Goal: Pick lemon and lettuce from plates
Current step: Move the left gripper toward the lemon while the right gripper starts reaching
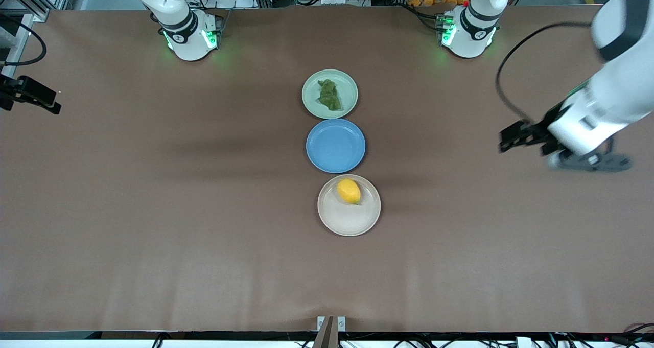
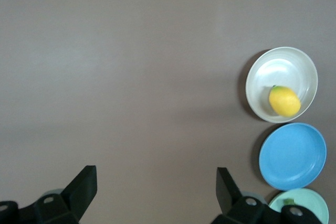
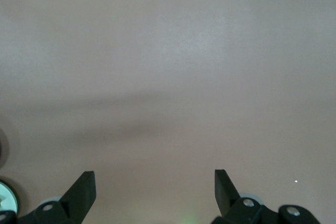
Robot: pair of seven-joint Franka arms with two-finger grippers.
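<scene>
Left gripper [image 1: 511, 139] is seen at the right edge of the front frame, over bare table [image 1: 153, 210] toward the left arm's end, fingers spread wide, nothing held or touched. Right gripper [image 3: 155, 192] is seen at the left edge of the front frame, jaws fully apart, empty, over bare table. Lettuce [image 1: 329, 94] is found on the mint plate [image 1: 347, 82], upper centre. Lemon [image 1: 349, 191] lies on the beige plate [image 1: 347, 223], lower centre. A blue plate [image 1: 335, 145] sits between the two.
</scene>
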